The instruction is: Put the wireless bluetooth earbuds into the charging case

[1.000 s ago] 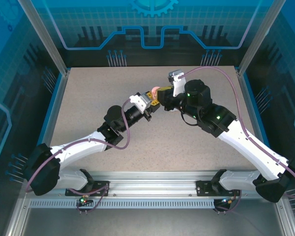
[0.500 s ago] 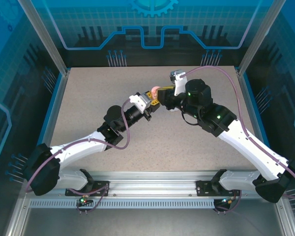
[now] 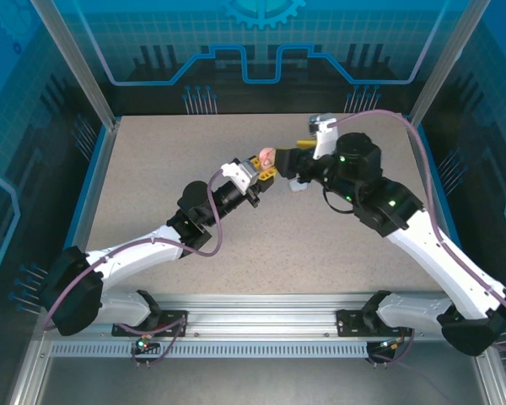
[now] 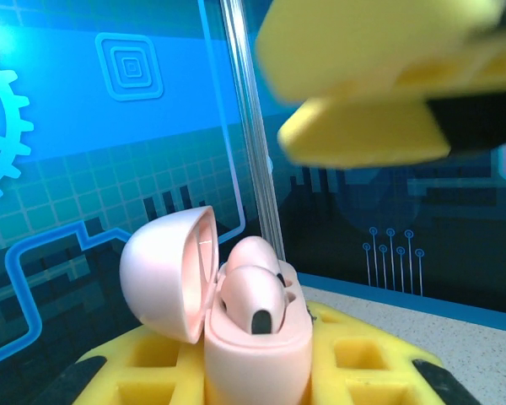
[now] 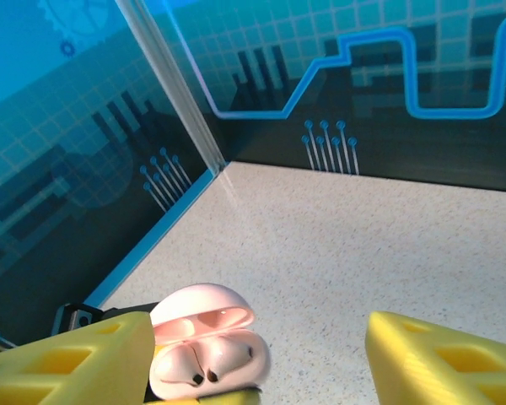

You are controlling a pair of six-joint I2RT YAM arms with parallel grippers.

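L gripper (image 3: 265, 171) clamped on case (image 4: 253, 346), lid open, mid frame; 2 earbuds (image 4: 251, 291) seated inside. R gripper (image 3: 297, 164) released, jaws wide, just right of case

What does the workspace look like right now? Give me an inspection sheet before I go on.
Surface: speckled table, mostly bare where it shows.
Job's things: pink case with its lid open; two pinkish earbuds seated inside it.
Clutter: small pale grey object on the table below the right gripper.
Grippers: left gripper shut on the pink case; right gripper open beside the case, holding nothing.
Cables: purple cable arching over the right arm; second purple cable looping by the left arm.
Surroundings: blue printed panels, metal frame posts, slotted rail at the near edge.
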